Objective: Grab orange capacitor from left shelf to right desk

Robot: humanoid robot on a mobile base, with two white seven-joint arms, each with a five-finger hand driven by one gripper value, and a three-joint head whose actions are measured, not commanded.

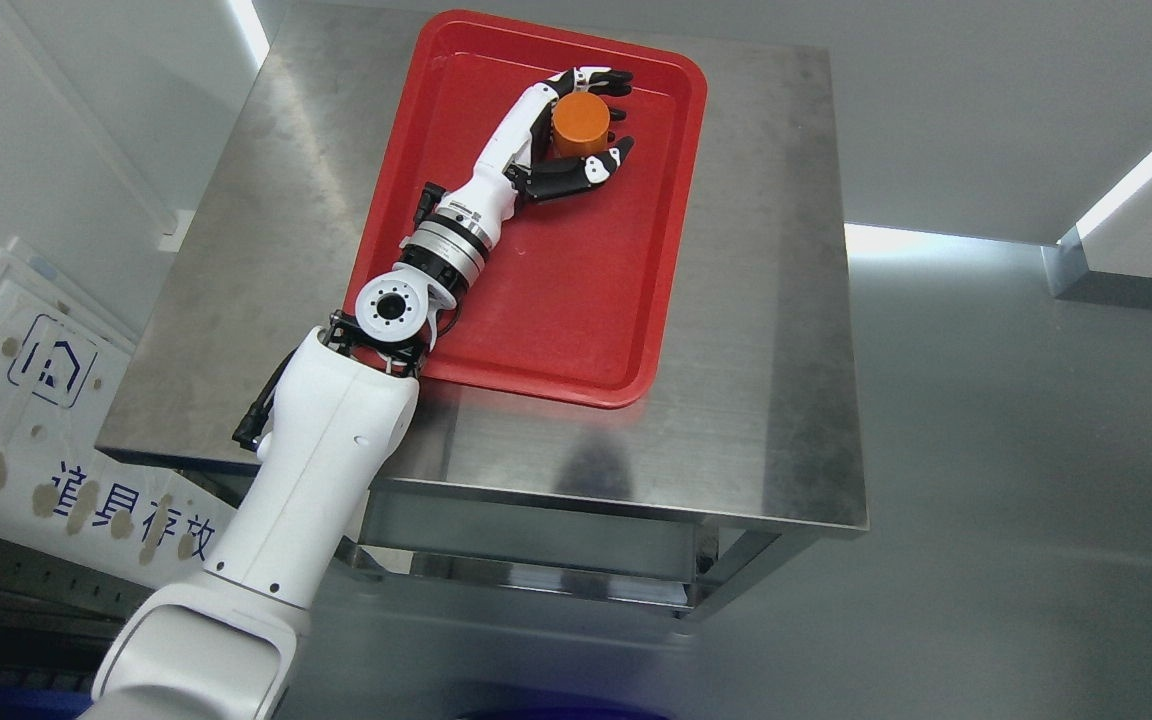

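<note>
Reached in from the lower left, the left hand (pixel 576 125) is seen clasped around the upright orange capacitor (pixel 579 122) above the red tray (pixel 556 330) on the steel surface (pixel 766 300).

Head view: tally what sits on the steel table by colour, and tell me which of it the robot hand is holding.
Red: 1, the tray lying on the steel table.
Orange: 1, the capacitor, over the tray's far end, with the left hand closed around it.
Total: 2 things.
</note>
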